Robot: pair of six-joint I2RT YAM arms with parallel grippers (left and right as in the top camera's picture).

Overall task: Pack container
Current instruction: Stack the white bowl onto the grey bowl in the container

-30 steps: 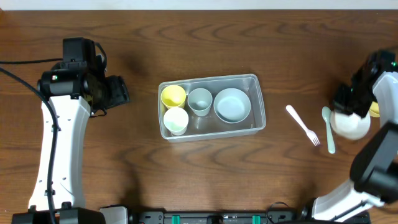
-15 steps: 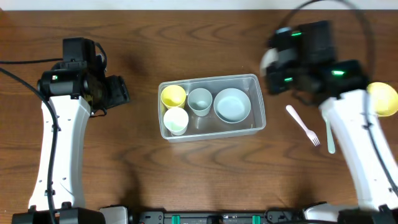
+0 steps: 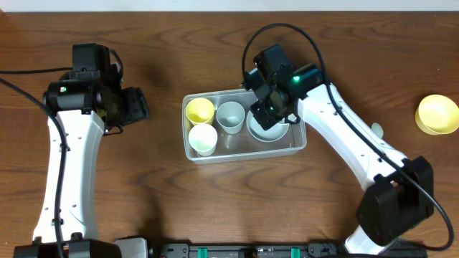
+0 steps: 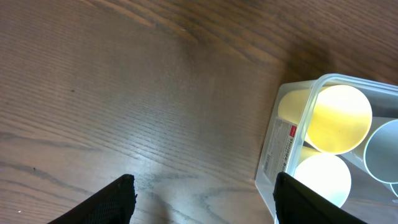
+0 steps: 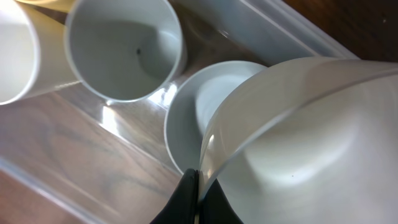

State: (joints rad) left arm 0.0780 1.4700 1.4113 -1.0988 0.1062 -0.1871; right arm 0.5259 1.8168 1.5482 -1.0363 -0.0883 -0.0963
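The clear container (image 3: 297,140) stands mid-table and holds a yellow cup (image 3: 200,110), a white cup (image 3: 203,138), a pale cup (image 3: 230,116) and a white bowl (image 5: 199,118). My right gripper (image 5: 198,196) is shut on the rim of a second white bowl (image 5: 311,143) and holds it tilted just above the bowl in the container's right end. In the overhead view the right gripper (image 3: 270,99) is over the container's far right part. My left gripper (image 4: 205,199) is open and empty over bare wood, left of the container wall (image 4: 280,155).
A yellow bowl (image 3: 437,113) sits at the far right of the table. The end of a pale spoon (image 3: 376,130) shows beside my right arm. My left arm (image 3: 68,150) stands along the left side.
My right arm has swung from the far right to over the container, carrying the white bowl. The yellow bowl stays where it was. The left arm has not moved.
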